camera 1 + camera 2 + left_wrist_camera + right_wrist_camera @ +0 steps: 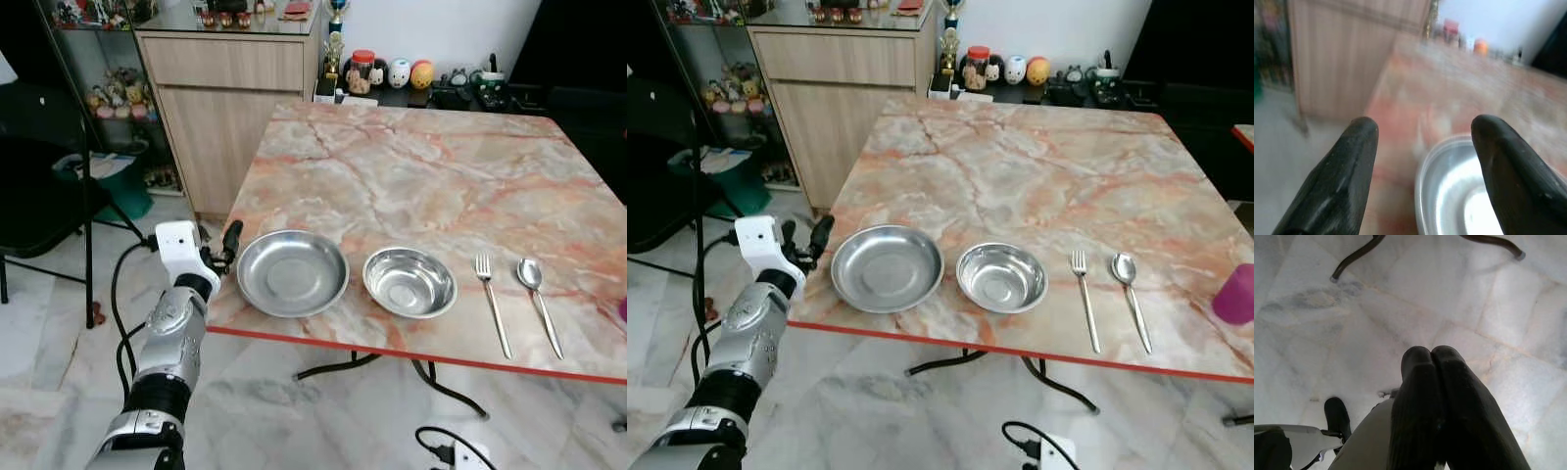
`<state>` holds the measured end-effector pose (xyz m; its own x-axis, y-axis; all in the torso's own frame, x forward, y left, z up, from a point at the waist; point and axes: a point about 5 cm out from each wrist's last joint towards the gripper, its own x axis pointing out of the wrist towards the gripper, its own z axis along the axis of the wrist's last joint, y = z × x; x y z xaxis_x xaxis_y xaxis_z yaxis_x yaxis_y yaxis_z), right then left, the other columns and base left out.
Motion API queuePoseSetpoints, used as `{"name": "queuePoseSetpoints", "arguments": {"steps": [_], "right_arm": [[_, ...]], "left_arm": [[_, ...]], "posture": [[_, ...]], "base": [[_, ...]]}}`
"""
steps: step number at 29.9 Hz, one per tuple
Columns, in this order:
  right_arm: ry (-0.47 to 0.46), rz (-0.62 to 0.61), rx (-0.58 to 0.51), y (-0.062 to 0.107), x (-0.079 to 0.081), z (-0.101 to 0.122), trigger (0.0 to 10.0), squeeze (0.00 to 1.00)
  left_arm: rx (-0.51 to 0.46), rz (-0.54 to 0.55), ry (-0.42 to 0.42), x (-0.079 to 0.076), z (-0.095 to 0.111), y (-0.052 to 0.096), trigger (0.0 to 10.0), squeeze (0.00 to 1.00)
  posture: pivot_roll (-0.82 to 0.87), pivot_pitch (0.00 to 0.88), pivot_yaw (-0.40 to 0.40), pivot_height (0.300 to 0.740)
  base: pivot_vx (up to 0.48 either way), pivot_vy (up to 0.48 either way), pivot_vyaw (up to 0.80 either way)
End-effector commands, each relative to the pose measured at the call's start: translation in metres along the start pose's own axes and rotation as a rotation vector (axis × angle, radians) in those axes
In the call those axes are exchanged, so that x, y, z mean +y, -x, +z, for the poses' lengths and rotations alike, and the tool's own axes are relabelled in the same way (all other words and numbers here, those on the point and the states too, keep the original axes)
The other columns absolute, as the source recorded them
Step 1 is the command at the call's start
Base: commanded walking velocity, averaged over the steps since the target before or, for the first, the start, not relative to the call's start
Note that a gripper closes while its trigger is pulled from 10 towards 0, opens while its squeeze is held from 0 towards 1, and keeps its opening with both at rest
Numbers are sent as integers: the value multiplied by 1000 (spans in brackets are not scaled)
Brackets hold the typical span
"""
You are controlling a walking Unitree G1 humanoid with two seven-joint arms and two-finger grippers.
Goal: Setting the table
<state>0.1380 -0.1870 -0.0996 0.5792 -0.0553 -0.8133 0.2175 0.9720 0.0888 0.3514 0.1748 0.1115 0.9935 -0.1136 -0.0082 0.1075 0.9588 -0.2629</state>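
Marble table (411,166): fork (493,304) & spoon (539,304) lie lengthwise, heads away. Left hand (220,250) fingers apart by plate (292,272); right hand (1432,357) closed.

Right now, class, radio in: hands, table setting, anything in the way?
Left hand open, beside the plate at the table edge. Right hand shut, idle over floor. Plate, bowl, fork, spoon in a row. Nothing in the way.

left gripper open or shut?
Open. In the wrist view the left gripper has its two fingers spread well apart, with the plate rim between them, ungrasped.
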Motion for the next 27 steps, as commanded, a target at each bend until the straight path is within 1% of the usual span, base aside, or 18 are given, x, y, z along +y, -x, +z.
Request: {"name": "queuePoseSetpoints", "arguments": {"steps": [1, 2, 5, 7, 8, 9, 13, 14, 15, 18, 20, 21, 22, 23, 25, 27], "right_arm": [[14, 1, 4, -1, 4, 0, 10000, 0], [18, 4, 5, -1, 7, 1, 10000, 0], [21, 10, 3, -2, 12, 2, 10000, 0], [22, 11, 3, -3, 13, 2, 10000, 0], [22, 11, 3, -3, 14, 2, 10000, 0], [26, 12, 6, -3, 15, 2, 10000, 0], [29, 13, 5, -3, 17, 3, 10000, 0], [30, 13, 4, -3, 18, 4, 10000, 0], [31, 15, -1, -4, 19, 6, 10000, 0], [33, 23, -15, -6, 18, 14, 10000, 0], [33, 22, -20, -6, 16, 15, 10000, 0], [31, 20, -30, -7, 12, 19, 10000, 0], [31, 20, -30, -7, 12, 19, 10000, 0], [31, 17, -35, -7, 8, 21, 10000, 0], [29, 12, -40, -6, 1, 22, 10000, 0], [26, 8, -41, -5, -5, 22, 10000, 0]], "left_arm": [[92, -5, 68, 0, -12, 0, 10000, 0], [102, 10, 99, 0, -12, 0, 10000, 0], [96, 54, 122, 4, -7, -3, 10000, 0], [98, 62, 112, 5, -6, -3, 10000, 0], [105, 71, 127, 6, -6, -3, 10000, 1000], [118, 102, 168, 9, -4, -4, 10000, 1000], [110, 116, 147, 10, 2, -5, 10000, 1000], [109, 117, 136, 11, 3, -5, 10000, 114], [112, 117, 132, 11, 4, -5, 10000, 0], [155, 125, 142, 12, 1, -4, 10000, 0], [161, 124, 137, 13, 1, -4, 10000, 0], [174, 121, 125, 13, 0, -4, 10000, 0], [174, 121, 125, 13, 0, -4, 10000, 0], [180, 118, 121, 12, 0, -4, 10000, 0], [208, 90, 106, 9, -4, -3, 10000, 0], [222, 74, 68, 5, -6, -3, 10000, 0]], "posture": [[53, 0, -22, 736], [49, 0, -21, 736], [49, 0, -21, 736], [49, 0, -21, 736], [49, 0, -21, 736], [48, 0, -20, 736], [51, 0, -21, 736], [51, 0, -21, 736], [53, 0, -20, 736], [53, 0, -20, 736], [53, 0, -20, 736], [53, 0, -20, 736], [53, 0, -20, 736], [53, 0, -20, 736], [53, 0, -20, 736], [50, 0, -19, 736]], "base": [[0, 0, 0], [0, 0, 0], [0, 0, 0], [0, 0, 0], [0, 0, 0], [0, 0, 0], [0, 0, 0], [0, 0, 0], [0, 0, 0], [0, 0, 0], [0, 0, 0], [0, 0, 0], [0, 0, 0], [0, 0, 0], [0, 0, 0], [0, 0, 0]]}}
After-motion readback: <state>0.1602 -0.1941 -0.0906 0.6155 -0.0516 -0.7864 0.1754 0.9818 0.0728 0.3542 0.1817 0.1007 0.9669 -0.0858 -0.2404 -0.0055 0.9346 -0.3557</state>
